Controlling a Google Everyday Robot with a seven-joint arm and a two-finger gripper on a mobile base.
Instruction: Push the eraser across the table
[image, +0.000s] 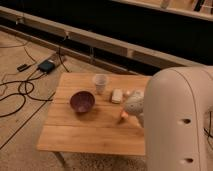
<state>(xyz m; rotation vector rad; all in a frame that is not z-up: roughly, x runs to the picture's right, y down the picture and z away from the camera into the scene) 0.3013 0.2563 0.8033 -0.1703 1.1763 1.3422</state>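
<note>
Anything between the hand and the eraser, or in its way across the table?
Cannot tell: the eraser is out of sight, the arm covering the table's right side. The hand is beside the white block; purple bowl and cup stand further left.

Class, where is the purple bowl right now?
Camera view: the purple bowl sits left of centre on the table, front-left of the clear cup; the gripper is right of the cream-white block.
</note>
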